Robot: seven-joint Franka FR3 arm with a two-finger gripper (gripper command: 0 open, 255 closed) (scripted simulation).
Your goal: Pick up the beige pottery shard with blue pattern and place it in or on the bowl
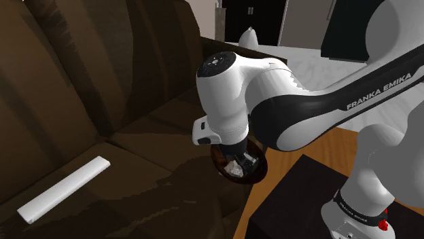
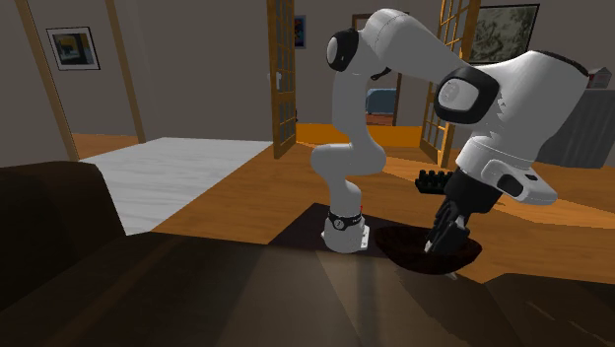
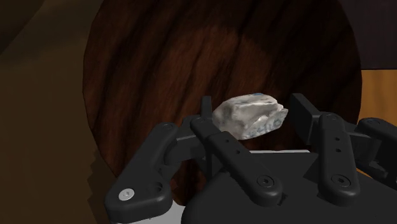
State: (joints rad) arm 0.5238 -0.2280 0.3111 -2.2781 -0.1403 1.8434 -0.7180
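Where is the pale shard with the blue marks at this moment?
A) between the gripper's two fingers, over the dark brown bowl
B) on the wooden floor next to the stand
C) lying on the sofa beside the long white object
A: the wrist view shows the shard clasped between the black fingers, with the brown inside of the bowl behind it.
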